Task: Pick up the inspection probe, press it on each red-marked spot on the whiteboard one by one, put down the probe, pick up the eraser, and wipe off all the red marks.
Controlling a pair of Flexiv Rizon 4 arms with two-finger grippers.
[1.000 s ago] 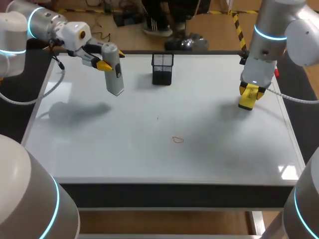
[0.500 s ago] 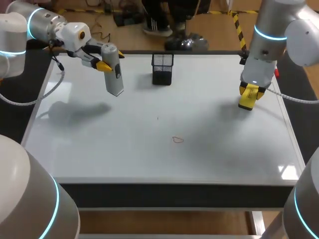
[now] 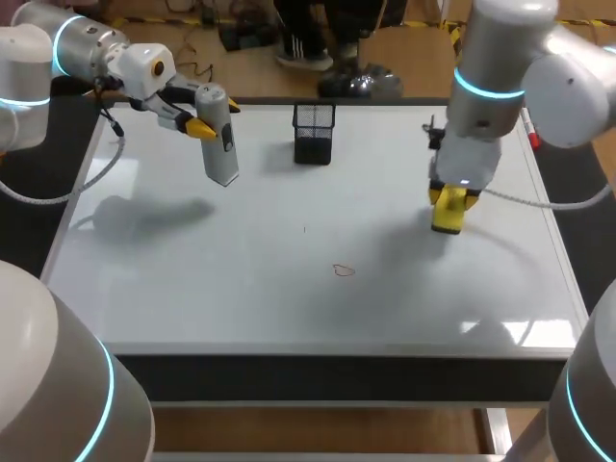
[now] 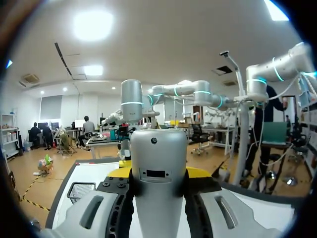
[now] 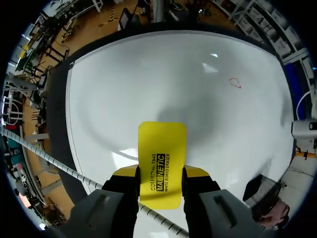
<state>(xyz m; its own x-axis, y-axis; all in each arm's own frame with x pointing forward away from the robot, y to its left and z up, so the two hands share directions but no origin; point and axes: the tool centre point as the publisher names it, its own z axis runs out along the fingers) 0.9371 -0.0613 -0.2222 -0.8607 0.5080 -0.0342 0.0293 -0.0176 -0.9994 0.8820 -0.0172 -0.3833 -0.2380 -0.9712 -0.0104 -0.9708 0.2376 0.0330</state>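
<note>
Your left claw point(image 3: 204, 123) is clamped on the inspection probe point(image 3: 219, 140), a grey cylinder hanging tip-down above the far left corner of the whiteboard point(image 3: 241, 308) that covers the bench. In the left wrist view the probe fills the space between the fingers, with both sides of the claw tight against it. Held high and to the side like this, it looks parked out of the wiping path rather than set down, so that step reads as not yet done.

Your right claw point(image 3: 450, 207) grips the eraser point(image 3: 449, 216), a yellow block pinched across its narrow width. Most of its length sticks out ahead of the fingers, which leaves you a free end to bring to the board. It appears to hang just above the whiteboard, right of the middle.

One red mark point(image 3: 344, 270), a small loop, sits near the board's middle, well apart from the eraser and ahead of it in the right wrist view. The black mesh pen holder point(image 3: 314, 133) stands at the far edge, clear of that line.
</note>
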